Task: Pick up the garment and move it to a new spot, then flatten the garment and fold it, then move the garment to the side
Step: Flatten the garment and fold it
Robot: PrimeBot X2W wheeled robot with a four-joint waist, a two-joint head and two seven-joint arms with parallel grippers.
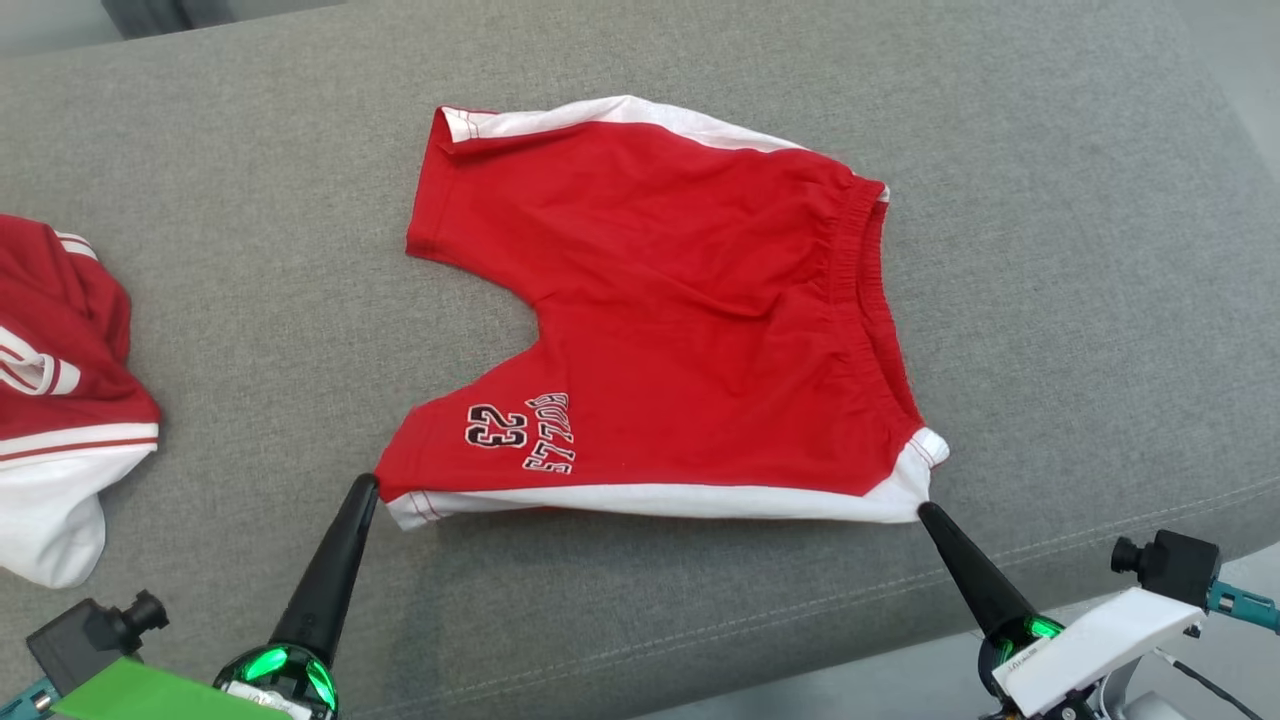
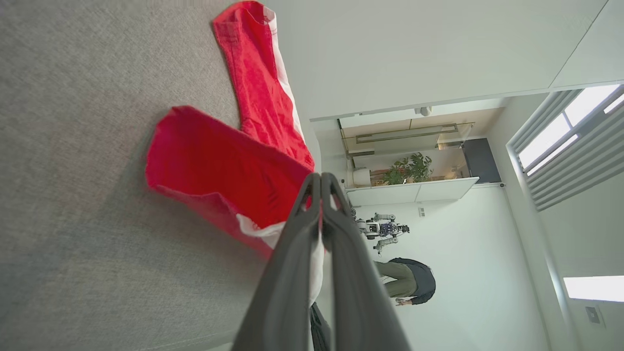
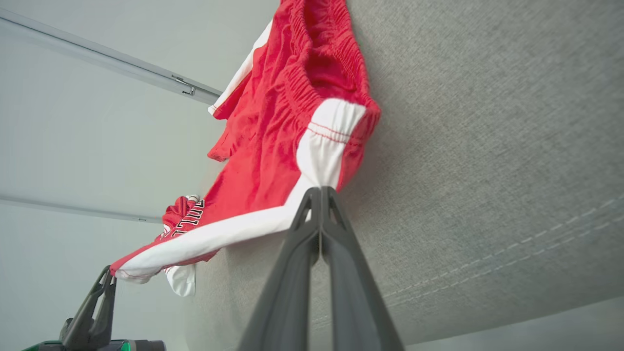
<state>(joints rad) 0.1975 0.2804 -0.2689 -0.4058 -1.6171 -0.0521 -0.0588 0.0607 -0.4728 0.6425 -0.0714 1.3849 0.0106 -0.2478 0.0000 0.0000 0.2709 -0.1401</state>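
The garment is a pair of red shorts with white side stripes and a "23" print, spread on the grey cushion. Its near edge hangs slightly raised between my two grippers. My left gripper is shut on the near leg-hem corner; in the left wrist view its tips pinch the red and white cloth. My right gripper is shut on the white waistband corner, and the right wrist view shows its tips clamping the white panel of the shorts.
A second red and white garment lies bunched at the left edge of the cushion. The cushion's front edge runs along the lower right. A person bends over in the far room background.
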